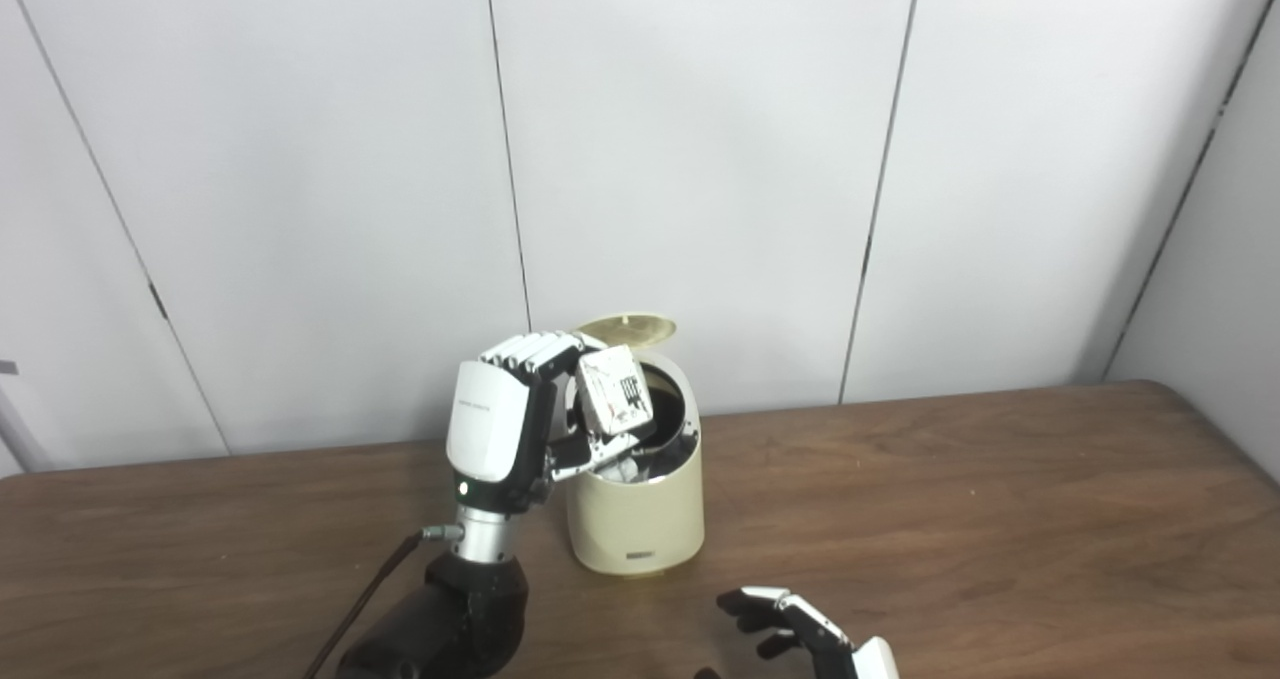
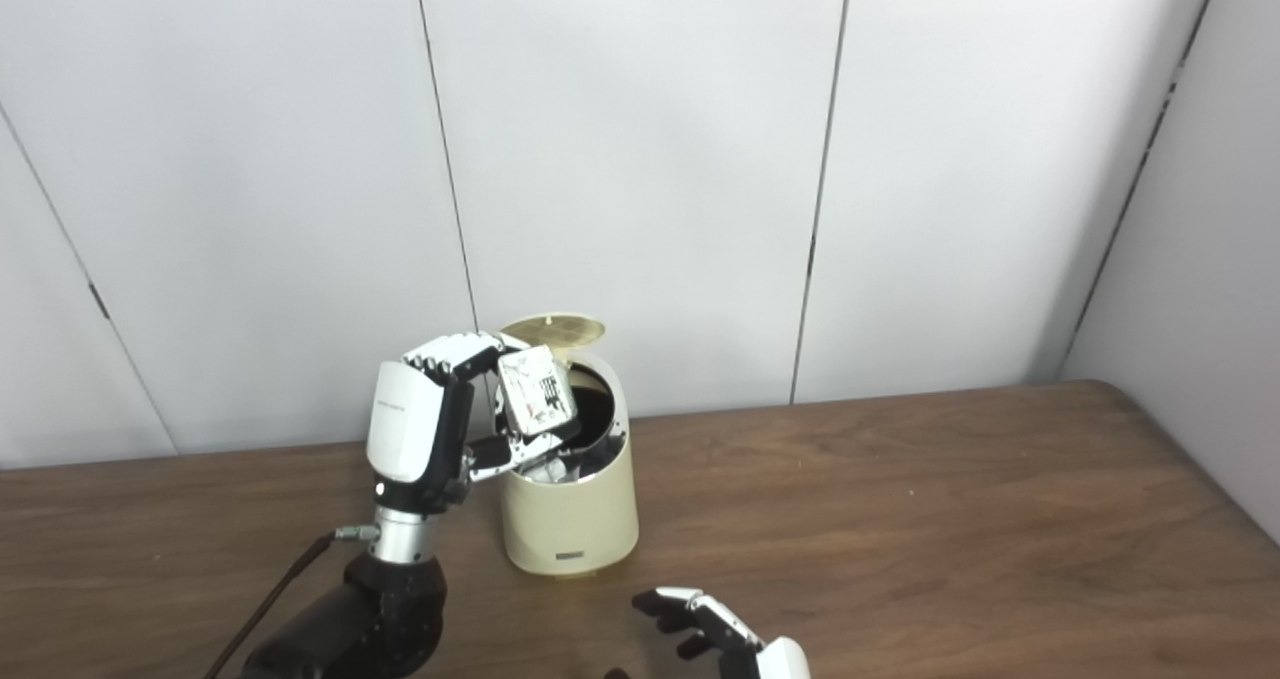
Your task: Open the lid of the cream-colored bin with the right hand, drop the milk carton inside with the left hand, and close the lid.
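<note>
The cream-colored bin (image 1: pixel 636 514) stands on the wooden table (image 1: pixel 1000 519) near the middle, its round lid (image 1: pixel 628 330) tipped up and open at the back. My left hand (image 1: pixel 500 424) is shut on the white milk carton (image 1: pixel 615 391) and holds it tilted over the bin's dark opening. My right hand (image 1: pixel 800 631) is low at the bottom edge, in front and to the right of the bin, fingers apart and holding nothing. The scene also shows in the right eye view, with the bin (image 2: pixel 570 514) and carton (image 2: pixel 538 391).
White wall panels (image 1: pixel 700 159) rise just behind the table. A black cable (image 1: pixel 360 599) runs along my left forearm. The table's right edge (image 1: pixel 1230 439) slants away at the far right.
</note>
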{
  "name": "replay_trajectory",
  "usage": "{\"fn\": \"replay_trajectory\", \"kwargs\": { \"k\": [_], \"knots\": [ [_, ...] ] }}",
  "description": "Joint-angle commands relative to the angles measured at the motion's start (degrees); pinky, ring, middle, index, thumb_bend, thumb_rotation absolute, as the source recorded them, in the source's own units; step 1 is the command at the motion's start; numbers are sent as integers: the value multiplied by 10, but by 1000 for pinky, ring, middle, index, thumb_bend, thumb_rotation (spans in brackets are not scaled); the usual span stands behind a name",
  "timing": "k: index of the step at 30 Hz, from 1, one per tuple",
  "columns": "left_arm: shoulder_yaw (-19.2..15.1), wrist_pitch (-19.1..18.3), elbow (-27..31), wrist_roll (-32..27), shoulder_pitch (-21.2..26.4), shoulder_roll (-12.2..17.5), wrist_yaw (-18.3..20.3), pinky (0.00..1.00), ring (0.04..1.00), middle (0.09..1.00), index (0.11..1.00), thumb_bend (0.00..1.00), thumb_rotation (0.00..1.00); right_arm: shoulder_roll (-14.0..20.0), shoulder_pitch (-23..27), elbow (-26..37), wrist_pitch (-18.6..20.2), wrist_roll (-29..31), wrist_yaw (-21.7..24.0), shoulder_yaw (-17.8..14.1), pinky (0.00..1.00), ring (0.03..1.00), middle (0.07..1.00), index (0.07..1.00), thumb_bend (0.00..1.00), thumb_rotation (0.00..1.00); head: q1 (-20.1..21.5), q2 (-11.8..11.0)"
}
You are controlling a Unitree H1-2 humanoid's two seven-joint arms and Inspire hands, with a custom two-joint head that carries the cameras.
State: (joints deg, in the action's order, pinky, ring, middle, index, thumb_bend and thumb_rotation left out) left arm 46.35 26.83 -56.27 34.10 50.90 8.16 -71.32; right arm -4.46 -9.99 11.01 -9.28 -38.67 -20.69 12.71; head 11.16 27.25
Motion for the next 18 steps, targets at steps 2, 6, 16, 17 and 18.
{"fn": "replay_trajectory", "kwargs": {
  "k": [2, 6, 16, 17, 18],
  "knots": [
    [-4, 1, 9, -8, 30, 3, -11, 411, 450, 464, 511, 504, 0, -23, -9, 1, -14, -4, -4, 24, 526, 636, 660, 638, 283, 203, 1, 0],
    [-1, 1, 14, -16, 28, 5, -5, 415, 443, 466, 500, 505, 0, -25, -11, 3, -9, 0, -1, 24, 522, 637, 663, 640, 286, 198, 3, 1],
    [-2, 1, 8, -29, 19, 8, 61, 396, 466, 498, 568, 896, 217, -26, -9, 1, -10, -3, -3, 23, 518, 631, 660, 640, 280, 219, 1, 0],
    [-6, 1, 9, -32, 16, 8, 74, 413, 485, 518, 592, 948, 286, -26, -9, 2, -9, -3, -2, 23, 519, 632, 662, 642, 281, 234, 1, 0],
    [-12, 1, 10, -33, 12, 8, 86, 427, 500, 535, 612, 974, 340, -25, -9, 2, -10, -3, -2, 23, 519, 632, 663, 643, 281, 243, 0, -1]
  ]
}}
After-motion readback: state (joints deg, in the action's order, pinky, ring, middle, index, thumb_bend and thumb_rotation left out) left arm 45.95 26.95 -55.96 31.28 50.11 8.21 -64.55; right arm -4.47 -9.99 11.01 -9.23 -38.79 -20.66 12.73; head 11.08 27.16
